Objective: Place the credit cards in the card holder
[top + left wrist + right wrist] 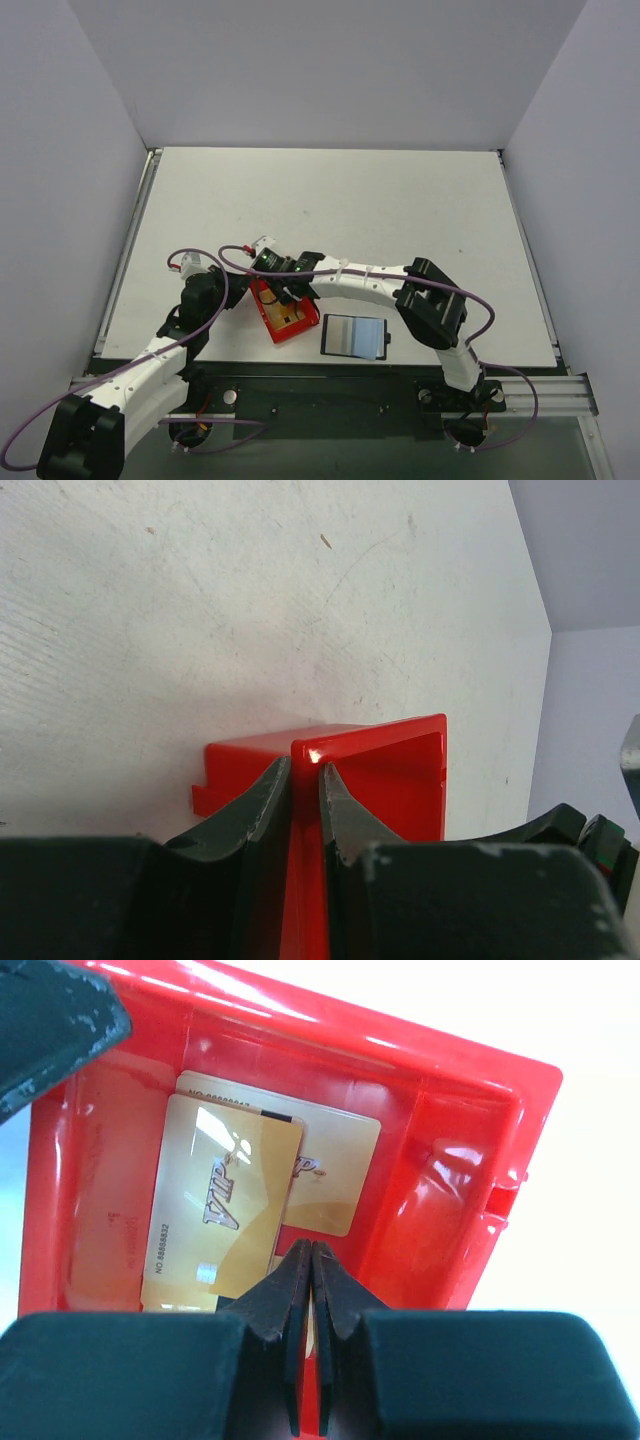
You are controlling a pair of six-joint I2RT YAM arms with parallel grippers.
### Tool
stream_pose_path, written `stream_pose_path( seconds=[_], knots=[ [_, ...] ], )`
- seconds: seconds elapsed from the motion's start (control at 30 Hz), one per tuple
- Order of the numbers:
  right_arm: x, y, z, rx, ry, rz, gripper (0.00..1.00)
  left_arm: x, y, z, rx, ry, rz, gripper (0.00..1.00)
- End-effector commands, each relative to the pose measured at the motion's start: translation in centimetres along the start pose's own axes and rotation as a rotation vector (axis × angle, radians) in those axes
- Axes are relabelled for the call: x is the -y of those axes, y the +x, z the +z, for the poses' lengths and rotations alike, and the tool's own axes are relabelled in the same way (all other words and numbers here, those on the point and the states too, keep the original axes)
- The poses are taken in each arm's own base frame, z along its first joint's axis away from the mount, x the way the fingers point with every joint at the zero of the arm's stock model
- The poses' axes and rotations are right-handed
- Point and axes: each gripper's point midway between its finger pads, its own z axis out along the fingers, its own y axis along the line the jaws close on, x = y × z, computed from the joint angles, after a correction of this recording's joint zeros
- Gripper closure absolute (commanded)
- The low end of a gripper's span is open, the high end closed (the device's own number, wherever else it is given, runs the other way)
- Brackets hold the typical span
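At the near edge of the table (400, 210), a red bin (440, 1170) holds the gold credit cards (225, 1205), stacked loosely on its floor. The left claw (305, 770) is clenched on the bin's wall, one finger on each side. The right claw (312, 1250) hangs inside the bin, its fingers pressed together at the cards' near edge; whether a card is pinched cannot be told. The card holder (354, 336) lies open just right of the bin, pale inside up

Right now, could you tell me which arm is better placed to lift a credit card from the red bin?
Right. The right gripper hangs shut inside the red bin, tips at the credit cards; the left gripper clamps its wall.
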Motion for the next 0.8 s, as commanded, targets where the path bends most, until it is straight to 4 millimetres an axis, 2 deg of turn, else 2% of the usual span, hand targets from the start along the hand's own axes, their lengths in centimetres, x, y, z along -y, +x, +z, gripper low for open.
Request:
stream_pose_path(
  seconds=[0.0,0.5,0.77],
  knots=[
    [1.0,1.6,0.7,-0.084,0.088,-0.058,1.00,-1.4,0.9,0.0,-0.035,-0.050,0.015,1.00],
    [0.1,2.6,2.0,-0.146,0.062,-0.078,1.00,-1.4,0.9,0.2,-0.038,-0.053,0.019,1.00],
    [-1.7,2.5,1.6,-0.134,-0.095,0.017,1.00,-1.5,1.0,0.2,-0.041,-0.059,0.018,1.00]
  ],
)
